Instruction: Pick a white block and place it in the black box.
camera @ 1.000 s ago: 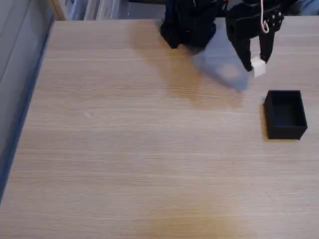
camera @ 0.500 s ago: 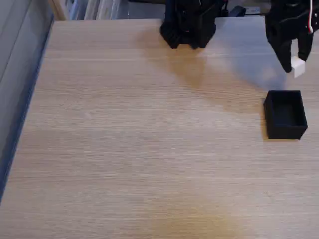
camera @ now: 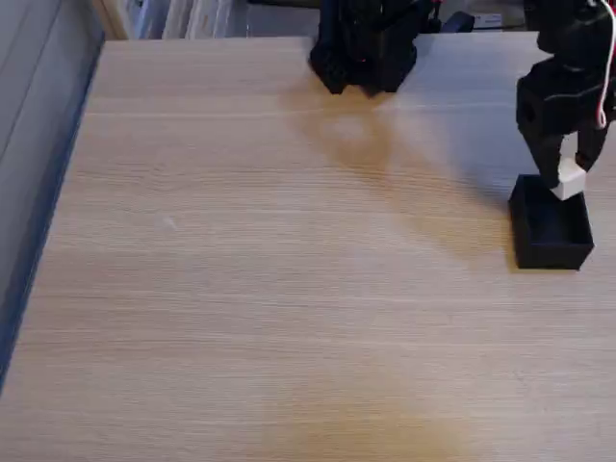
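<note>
From where the fixed view looked down on the table [camera: 269, 289], the black gripper [camera: 566, 180] hung at the far right, pointing downward, with its two fingers [camera: 545, 159] closed narrowly around the white block [camera: 569, 180]. The gap between the fingers was no wider than the block itself, and the small cube sat pinched at the very tips, slightly tilted, its pale face catching the light against the dark plastic. A red and white wire [camera: 606, 82] ran down the side of the arm above it.

The block was held in the air over the back part of the black box [camera: 551, 223]. The box stood on the wood near the right edge of the table, open at the top, its thin walls dark and its inside in shade. In this view the cube overlapped the box's far rim; whether it touched that rim I could not tell. The fingertips were just above the opening, not down inside it.

The arm's black base [camera: 364, 43] stood at the far edge of the table, well apart from the box, and a soft shadow spread from it across the light wood grain towards the gripper. Along the left side ran a grey and blue strip of floor or wall [camera: 34, 144].
</note>
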You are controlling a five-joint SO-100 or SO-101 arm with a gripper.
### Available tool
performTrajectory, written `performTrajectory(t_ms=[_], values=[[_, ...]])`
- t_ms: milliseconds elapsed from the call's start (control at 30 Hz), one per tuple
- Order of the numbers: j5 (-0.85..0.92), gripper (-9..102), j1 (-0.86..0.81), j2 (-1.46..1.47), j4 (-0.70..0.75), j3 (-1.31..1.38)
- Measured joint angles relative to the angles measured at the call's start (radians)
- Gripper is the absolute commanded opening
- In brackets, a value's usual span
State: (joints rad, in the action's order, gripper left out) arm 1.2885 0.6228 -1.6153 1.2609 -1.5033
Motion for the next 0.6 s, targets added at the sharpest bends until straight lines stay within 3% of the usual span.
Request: performTrajectory(t_ms=[100,200,300,400,600], values=[[0.0,20,-0.006,0.009,-0.003,0.012],[0.014,23,-0.011,0.009,-0.003,0.014],[0.014,16,-0.011,0.009,-0.003,0.014],[0.014,0,-0.011,0.009,-0.003,0.015],[-0.002,0,-0.057,-0.1,-0.008,-0.058]])
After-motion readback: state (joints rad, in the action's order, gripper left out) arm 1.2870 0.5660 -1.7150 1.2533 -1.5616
